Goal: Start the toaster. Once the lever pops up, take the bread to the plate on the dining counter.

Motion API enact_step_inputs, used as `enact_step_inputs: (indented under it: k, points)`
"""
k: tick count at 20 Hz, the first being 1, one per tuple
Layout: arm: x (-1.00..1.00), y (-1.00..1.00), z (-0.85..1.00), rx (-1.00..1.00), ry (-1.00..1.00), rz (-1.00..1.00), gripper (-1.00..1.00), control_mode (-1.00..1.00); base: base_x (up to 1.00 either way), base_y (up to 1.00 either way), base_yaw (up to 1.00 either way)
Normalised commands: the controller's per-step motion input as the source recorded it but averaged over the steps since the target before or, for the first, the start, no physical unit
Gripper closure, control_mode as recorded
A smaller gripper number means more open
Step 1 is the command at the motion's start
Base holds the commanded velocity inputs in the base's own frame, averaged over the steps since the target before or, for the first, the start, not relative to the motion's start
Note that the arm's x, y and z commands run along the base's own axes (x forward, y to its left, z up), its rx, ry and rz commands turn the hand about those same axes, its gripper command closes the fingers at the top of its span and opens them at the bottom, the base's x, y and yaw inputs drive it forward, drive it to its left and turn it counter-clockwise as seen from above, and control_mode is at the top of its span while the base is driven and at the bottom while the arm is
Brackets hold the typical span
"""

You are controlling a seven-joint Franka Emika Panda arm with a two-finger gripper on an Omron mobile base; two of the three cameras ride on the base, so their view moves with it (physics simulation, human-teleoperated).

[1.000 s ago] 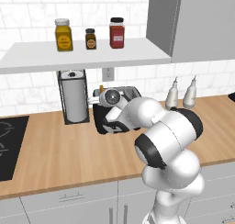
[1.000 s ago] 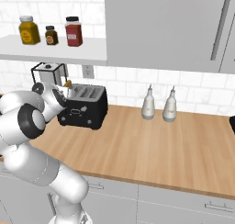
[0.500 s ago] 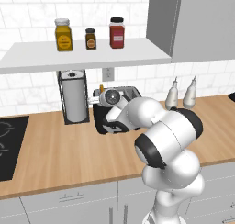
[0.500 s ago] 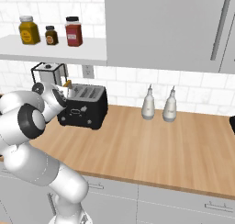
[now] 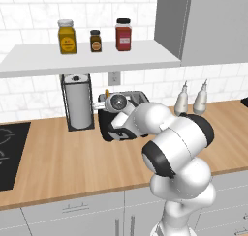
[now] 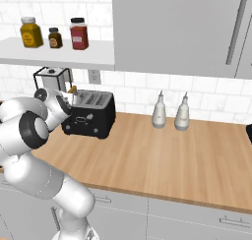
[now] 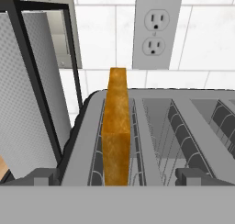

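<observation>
Bread [image 7: 115,131] stands upright in the toaster's [image 7: 156,140] apparently leftmost slot.

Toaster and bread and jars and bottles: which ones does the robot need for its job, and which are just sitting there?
Needed: toaster; bread standing in its leftmost slot.

Just sitting there: paper-towel holder; three jars on the shelf; two white bottles; wall outlet; hob.

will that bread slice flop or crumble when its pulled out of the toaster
Probably stiff: the bread stands straight up, edge-on, out of its slot in the toaster. Likely light, being thin. The browned crust may crumble under a hard pinch.
</observation>
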Motion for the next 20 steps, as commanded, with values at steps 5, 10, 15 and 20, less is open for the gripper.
enact_step_inputs:
  k: [5,10,15,20]
  points:
    - [0.0,0.0,0.0,0.0,0.0,0.0,-1.0,-1.0,0.0,0.0,0.0]
    - [0.0,0.0,0.0,0.0,0.0,0.0,-1.0,-1.0,0.0,0.0,0.0]
    - [0.0,0.0,0.0,0.0,0.0,0.0,-1.0,-1.0,0.0,0.0,0.0]
    - [0.01,0.0,0.0,0.0,0.0,0.0,-1.0,-1.0,0.0,0.0,0.0]
